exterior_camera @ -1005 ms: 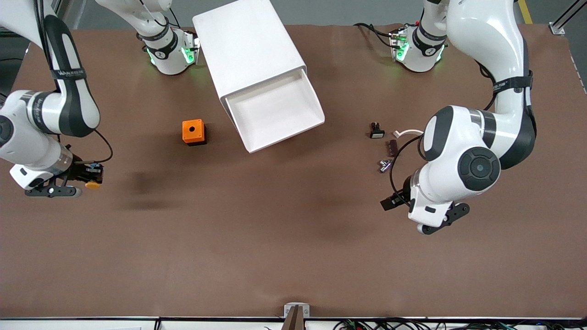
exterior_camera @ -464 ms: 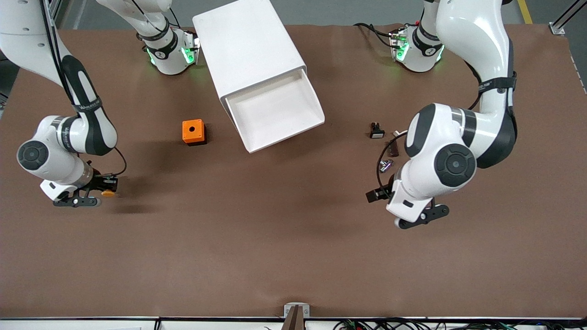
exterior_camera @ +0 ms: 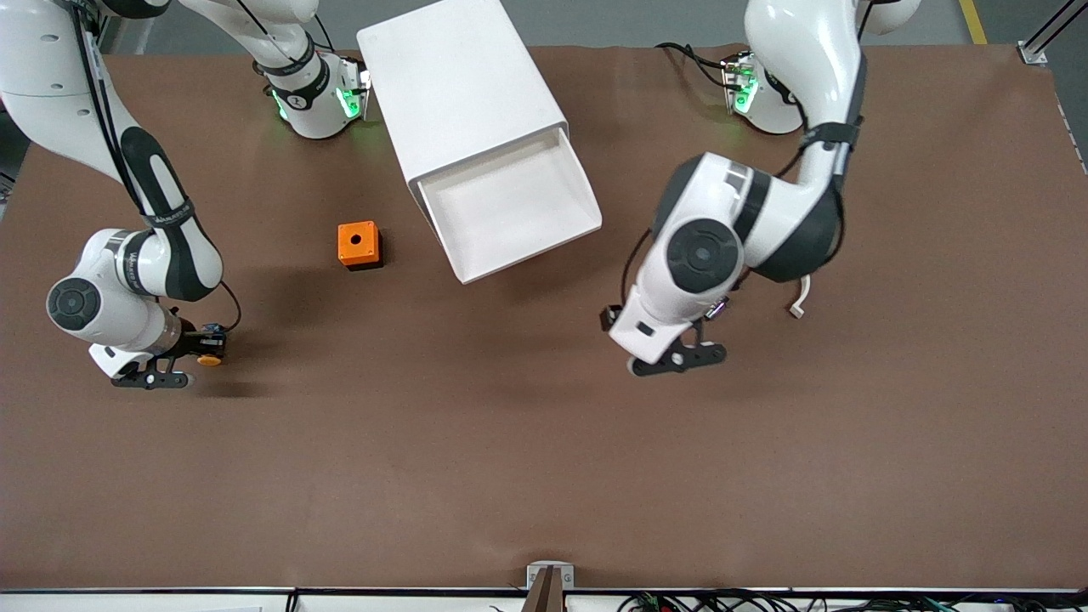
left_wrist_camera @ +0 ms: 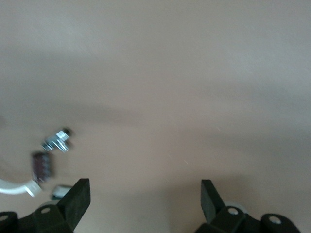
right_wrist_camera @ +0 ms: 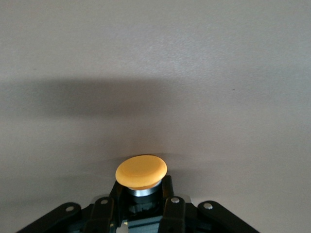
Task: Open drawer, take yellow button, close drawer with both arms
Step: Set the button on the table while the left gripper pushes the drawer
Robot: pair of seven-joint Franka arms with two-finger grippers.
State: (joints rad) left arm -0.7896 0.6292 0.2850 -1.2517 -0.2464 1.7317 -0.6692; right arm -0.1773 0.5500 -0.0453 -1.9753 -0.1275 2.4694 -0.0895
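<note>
Right wrist view: right gripper (right_wrist_camera: 141,206) pinches the button (right_wrist_camera: 141,173), smooth domed cap jutting past its jaws; left gripper (left_wrist_camera: 146,199) gapes over matte brown table (left_wrist_camera: 184,82).

A brown-covered table (exterior_camera: 510,476) sits on grey floor (exterior_camera: 612,21).

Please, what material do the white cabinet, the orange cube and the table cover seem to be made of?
The cabinet looks like matte white plastic or painted sheet: smooth faces, rounded edges, no grain. The orange cube seems to be moulded plastic, with even saturated colour and a clean round hole on top. The table cover looks like a matte brown mat, perhaps felt or rubber; it shows no gloss.
</note>
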